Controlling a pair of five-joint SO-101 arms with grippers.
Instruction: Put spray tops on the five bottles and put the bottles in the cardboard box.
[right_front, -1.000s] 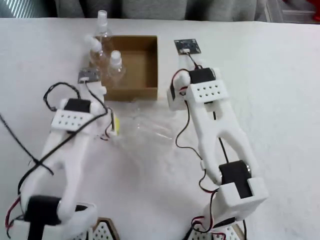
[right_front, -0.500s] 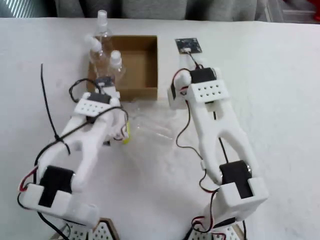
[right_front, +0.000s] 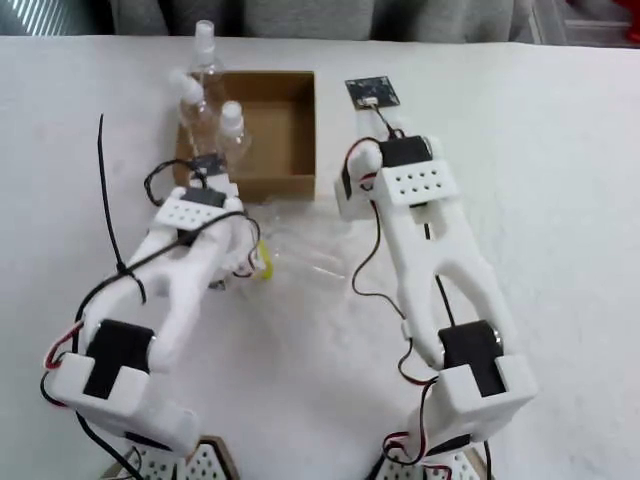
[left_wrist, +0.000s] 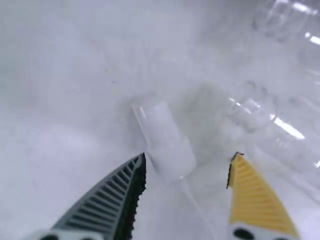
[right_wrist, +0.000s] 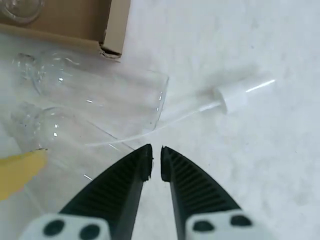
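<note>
The left gripper (left_wrist: 188, 159) is hanging low over the desk (right_front: 560, 200) with its grey and yellow fingers spread wide and gripping nothing. A white spray top (left_wrist: 165, 142) is lying on its side on the desk between the two fingertips, just ahead of them and nearer the grey one. A clear bottle (left_wrist: 272, 117) is lying just beyond the yellow finger.

The right gripper (right_wrist: 156, 150) is holding its black fingers almost together, with a thin slit between the tips and nothing in them. Just in front of it the same clear bottle and another clear bottle (right_wrist: 107, 95) are lying side by side on the desk with no tops on. A second spray top (right_wrist: 234, 96) is lying on the desk ahead of this gripper, on the side away from the left gripper, its thin tube pointing toward the bottles.

The cardboard box (right_front: 280, 186) is sitting beyond both grippers, past the lying bottles. Three topped bottles (right_front: 232, 130) are standing upright at the box's side beyond the left gripper; whether they are inside or beside it is hard to tell.
</note>
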